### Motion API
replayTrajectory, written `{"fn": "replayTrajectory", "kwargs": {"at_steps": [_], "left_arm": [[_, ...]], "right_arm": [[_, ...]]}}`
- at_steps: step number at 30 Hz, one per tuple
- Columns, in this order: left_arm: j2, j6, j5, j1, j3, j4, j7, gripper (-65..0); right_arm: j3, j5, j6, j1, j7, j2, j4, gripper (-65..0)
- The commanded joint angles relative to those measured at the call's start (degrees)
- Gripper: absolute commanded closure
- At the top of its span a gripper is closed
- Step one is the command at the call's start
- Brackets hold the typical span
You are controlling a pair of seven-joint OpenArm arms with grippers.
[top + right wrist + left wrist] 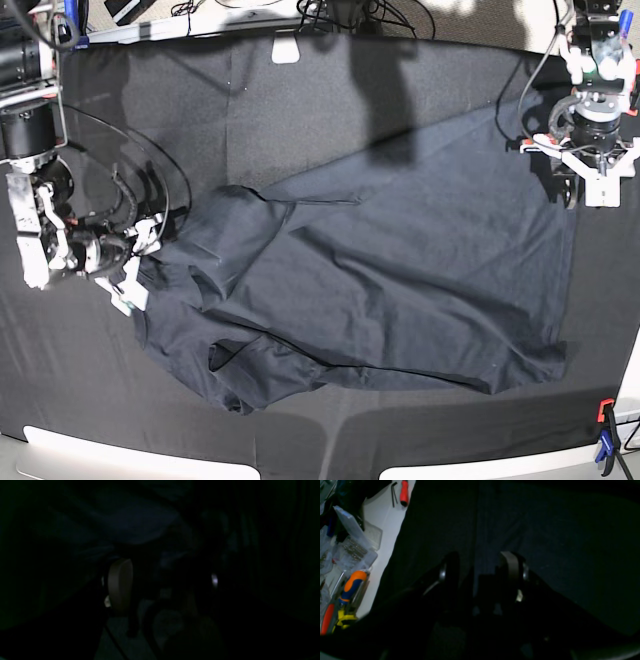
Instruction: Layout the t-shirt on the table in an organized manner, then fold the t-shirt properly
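Observation:
The dark charcoal t-shirt point(400, 280) lies on the table point(300, 110), mostly flat on the right, bunched and folded over at its left and lower-left. My left gripper point(588, 188) hangs open over the shirt's upper right edge. In its wrist view the left gripper point(480, 565) has both fingers apart, with the t-shirt point(545, 542) edge below the gap and nothing pinched. My right gripper point(142, 262) sits at the crumpled left edge. Its wrist view is very dark: the right gripper point(166, 582) stands wide open over t-shirt point(135, 522) folds.
A pale bench beside the table holds an orange-and-blue screwdriver point(352, 586), a red-handled tool point(404, 492) and clear plastic boxes point(355, 532). Orange and blue clamps point(605, 430) grip the near right corner. A white tag point(286, 50) lies at the far edge.

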Motion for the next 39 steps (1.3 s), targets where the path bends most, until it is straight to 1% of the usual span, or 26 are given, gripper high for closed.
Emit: {"fn": "replayTrajectory", "kwargs": {"at_steps": [1,3,7,10,11,14,15,19,21,22,26,29,31,33,35,39], "left_arm": [[-0.7,0.9,0.1,-0.1,-0.3,1.2,-1.6,-23.0],[-0.6,0.9,0.1,-0.1,-0.3,1.2,-1.6,-23.0],[-0.7,0.9,0.1,-0.1,-0.3,1.2,-1.6,-23.0],[-0.6,0.9,0.1,-0.1,-0.3,1.2,-1.6,-23.0],[-0.6,0.9,0.1,-0.1,-0.3,1.2,-1.6,-23.0],[-0.7,0.9,0.1,-0.1,-0.3,1.2,-1.6,-23.0],[-0.7,0.9,0.2,-0.1,-0.3,1.2,-1.6,-23.0],[-1.1,0.8,0.2,0.1,-0.5,1.2,-1.5,-23.0],[-1.1,0.9,0.1,0.4,-1.6,1.2,-0.8,-23.1],[-1.1,0.9,-0.3,0.7,-2.4,1.2,0.0,-23.1],[-0.7,0.8,-6.6,3.3,-8.3,1.2,0.4,-23.1],[-0.8,0.6,-11.9,6.0,-13.0,1.1,0.4,-23.1],[-0.8,-0.9,-15.5,7.7,-15.2,0.8,0.8,-23.1],[-0.7,-2.0,-19.0,8.9,-16.1,-0.4,2.4,-23.1],[-0.2,-3.1,-19.5,8.7,-16.1,-3.4,3.9,-23.9],[1.6,-6.6,-20.2,6.8,-16.1,-10.6,3.0,-25.9]], "right_arm": [[0.6,1.3,0.4,1.9,0.8,0.4,0.7,-36.6],[0.6,2.8,1.3,2.1,0.7,-0.2,0.7,-35.8],[0.6,3.7,3.5,2.4,0.9,-1.4,0.7,-25.7],[0.6,3.7,4.0,2.5,0.9,-1.9,0.7,-19.3],[0.6,3.5,4.0,2.5,1.1,-1.9,0.7,-16.4],[0.6,3.5,4.0,2.5,1.1,-1.9,0.7,-3.4],[0.6,3.2,4.0,2.5,1.1,-1.8,0.7,0.0],[0.6,1.4,4.2,2.5,1.1,-1.8,0.7,0.0],[0.6,0.6,5.7,2.4,1.1,-1.8,0.7,0.0],[0.6,0.5,6.0,2.4,1.1,-1.9,0.7,0.0],[0.6,0.5,6.2,2.4,0.8,-1.8,0.7,0.0],[0.6,0.5,7.8,2.4,0.9,-1.9,0.8,0.0],[0.6,0.5,7.9,2.4,0.9,-1.8,0.9,0.0],[0.6,0.5,7.9,2.3,0.6,-1.8,1.2,0.0],[0.6,0.5,7.9,2.3,0.4,-1.8,1.6,0.0],[0.6,0.5,7.9,2.0,0.2,-1.8,3.0,0.0]]}}
